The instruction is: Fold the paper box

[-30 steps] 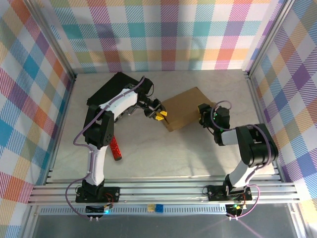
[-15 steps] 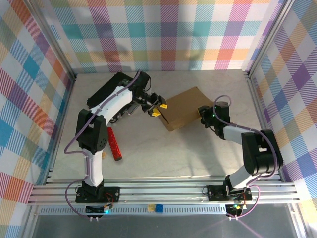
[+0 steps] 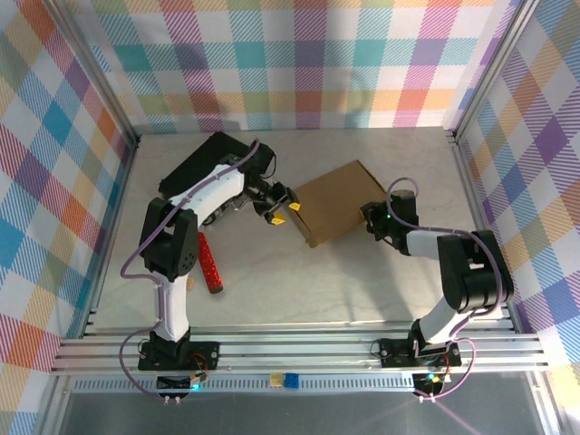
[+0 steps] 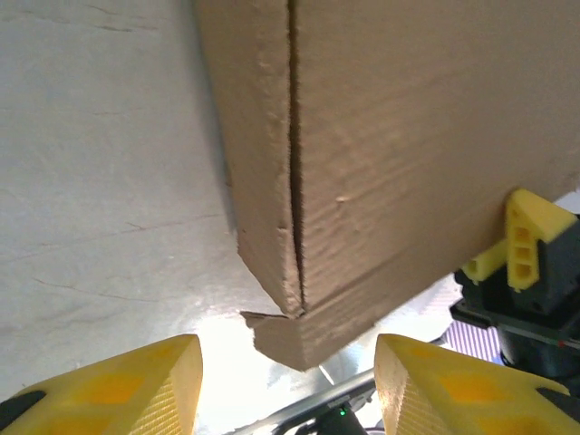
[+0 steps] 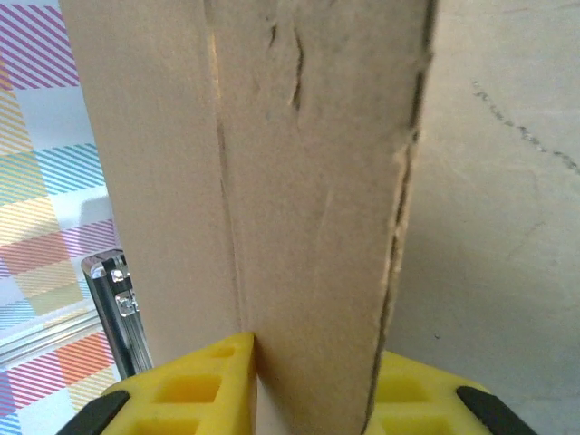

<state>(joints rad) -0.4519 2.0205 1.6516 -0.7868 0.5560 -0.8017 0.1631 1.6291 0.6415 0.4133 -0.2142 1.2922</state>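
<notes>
**Top view.** Paper box (image 3: 337, 201): lies closed and turned at an angle mid-tabletop (image 3: 299, 281), between the two arms. Right end effector (image 3: 372, 218): clamps the box's right corner, probably to pin it against sliding. Left end effector (image 3: 286, 211): hovers just off the left corner, touching nothing. Black case (image 3: 204, 159) and red stick (image 3: 210, 263): lie off to the left, apart from the box.

**Left wrist view.** Left end effector (image 4: 285, 390): stands wide with nothing between the fingers. Points at the box (image 4: 408, 136) corner, where a seam gapes and a flap edge juts out. Seems poised to press that edge home. Right end effector (image 4: 509, 252): sits beyond, at the box's far edge.

**Right wrist view.** Right end effector (image 5: 313, 394): pinches the box wall (image 5: 299, 181), one yellow finger on each face. Looks to be bracing the box for the other arm's push.
</notes>
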